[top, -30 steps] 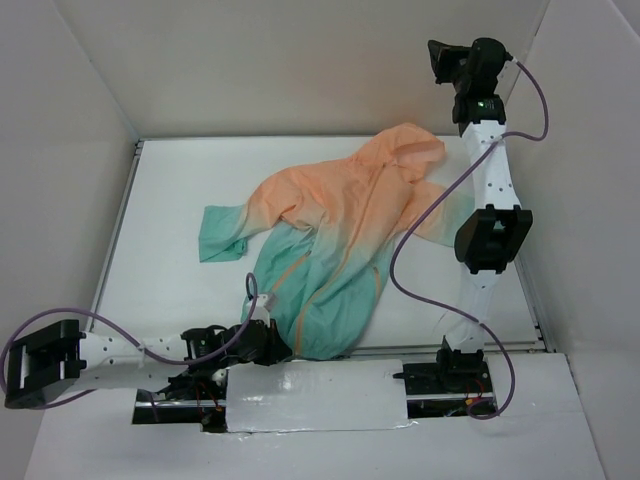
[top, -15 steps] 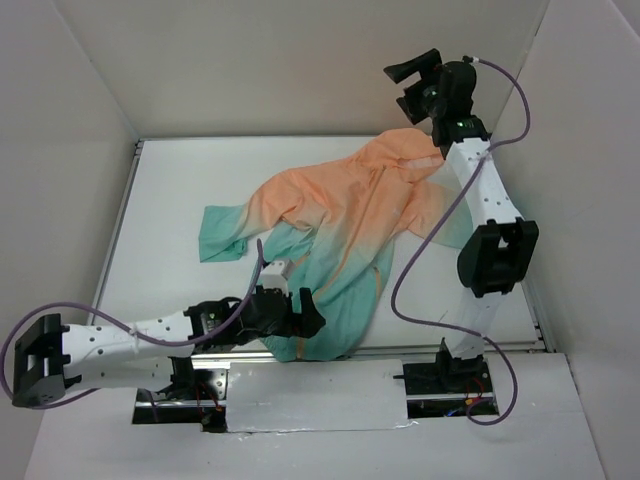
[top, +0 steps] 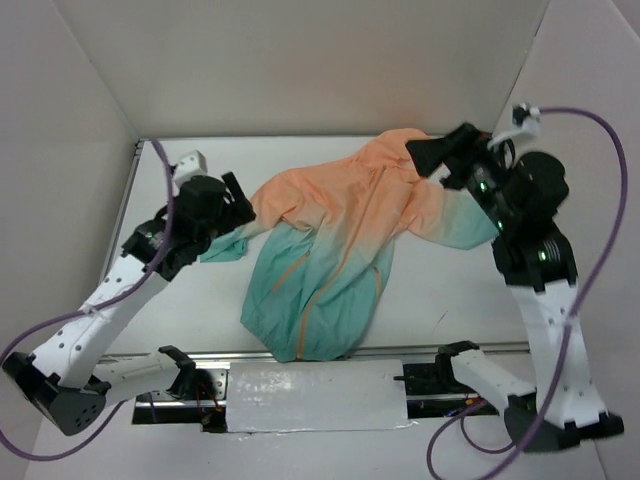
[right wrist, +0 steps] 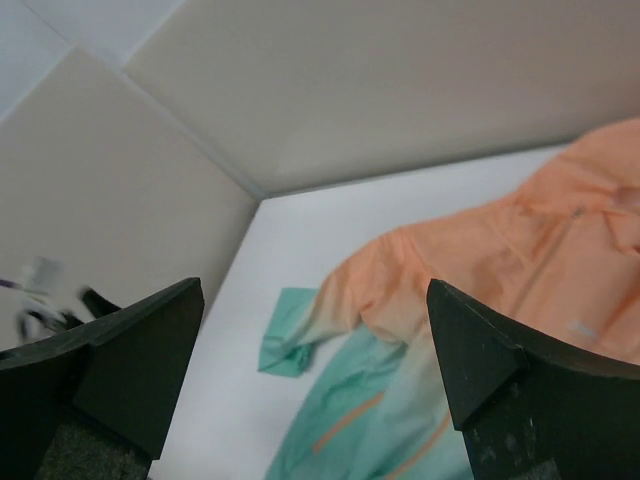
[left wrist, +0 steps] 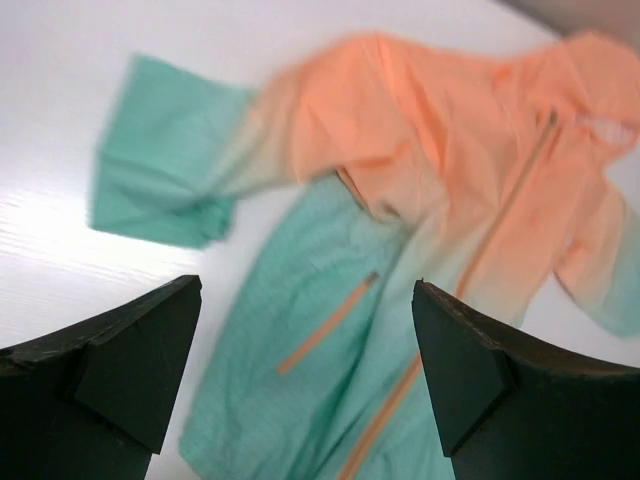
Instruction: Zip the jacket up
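The jacket [top: 330, 240] lies spread on the white table, peach-orange at the hood and shoulders and teal at the hem. It also fills the left wrist view as jacket [left wrist: 420, 130], with its orange front zipper [left wrist: 500, 215] running down the middle. My left gripper [top: 238, 200] hovers open over the teal left sleeve [top: 220, 235], holding nothing. My right gripper [top: 430, 160] hangs open above the hood, also with nothing in it. In both wrist views the jaws, left gripper [left wrist: 306, 283] and right gripper [right wrist: 315, 284], stand wide apart high above the jacket [right wrist: 520, 250].
White walls close in the table [top: 180, 290] at the back and on both sides. A silver taped plate [top: 315, 395] sits at the near edge between the arm bases. Purple cables [top: 610, 200] loop from both arms.
The left arm lifted from the hem at the near edge and swung left over the sleeve. The right arm moved from the back wall to the hood. Both grippers opened.
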Robot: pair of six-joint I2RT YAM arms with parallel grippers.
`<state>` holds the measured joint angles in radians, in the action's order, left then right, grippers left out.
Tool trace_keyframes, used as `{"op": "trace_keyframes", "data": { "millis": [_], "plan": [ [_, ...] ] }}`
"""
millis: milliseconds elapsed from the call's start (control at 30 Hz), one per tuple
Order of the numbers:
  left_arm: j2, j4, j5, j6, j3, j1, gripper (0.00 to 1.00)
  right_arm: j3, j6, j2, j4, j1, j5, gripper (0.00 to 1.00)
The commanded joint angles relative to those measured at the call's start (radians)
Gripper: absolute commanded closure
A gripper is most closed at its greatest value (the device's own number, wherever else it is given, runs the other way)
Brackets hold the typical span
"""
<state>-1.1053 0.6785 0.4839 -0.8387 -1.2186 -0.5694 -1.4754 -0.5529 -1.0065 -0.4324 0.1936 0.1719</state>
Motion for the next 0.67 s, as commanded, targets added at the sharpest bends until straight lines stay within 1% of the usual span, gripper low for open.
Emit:
{"op": "trace_keyframes", "data": {
  "millis": [0,33,67,100,133,167,233,267,300,333,467,567,633],
  "plan": [
    [0.061,0.179,0.175,0.099,-0.125,0.077,0.01,0.195,0.057,0.202,-0.103,-0.002,-0.072,0.00],
    [0.093,0.190,0.186,0.124,-0.136,0.092,0.01,0.234,0.064,0.259,-0.104,-0.002,-0.072,0.00],
    [0.110,0.205,0.194,0.136,-0.143,0.107,0.01,0.265,0.070,0.358,-0.109,-0.003,-0.071,0.00],
    [0.145,0.213,0.226,0.147,-0.154,0.126,0.01,0.317,0.094,0.399,-0.127,-0.003,-0.062,0.00],
    [0.162,0.223,0.248,0.162,-0.156,0.129,0.01,0.335,0.109,0.439,-0.146,-0.002,-0.064,0.00],
    [0.183,0.245,0.271,0.168,-0.153,0.129,0.01,0.357,0.114,0.500,-0.170,0.003,-0.083,0.00],
    [0.247,0.276,0.344,0.164,-0.151,0.129,0.01,0.377,0.117,0.555,-0.233,0.018,-0.142,0.00],
    [0.271,0.308,0.363,0.162,-0.154,0.129,0.01,0.395,0.128,0.606,-0.258,0.038,-0.161,0.00],
    [0.316,0.323,0.384,0.162,-0.157,0.129,0.01,0.405,0.125,0.629,-0.262,0.064,-0.228,0.00],
    [0.338,0.337,0.387,0.165,-0.162,0.129,0.01,0.414,0.131,0.667,-0.272,0.114,-0.248,0.00],
    [0.435,0.391,0.394,0.171,-0.148,0.129,0.01,0.379,0.140,0.681,-0.328,0.191,-0.403,0.00],
    [0.461,0.412,0.406,0.156,-0.107,0.129,0.01,0.349,0.139,0.663,-0.354,0.196,-0.436,0.00],
    [0.486,0.382,0.378,0.170,-0.053,0.129,0.00,0.345,0.142,0.651,-0.356,0.198,-0.417,0.00]
  ]
}}
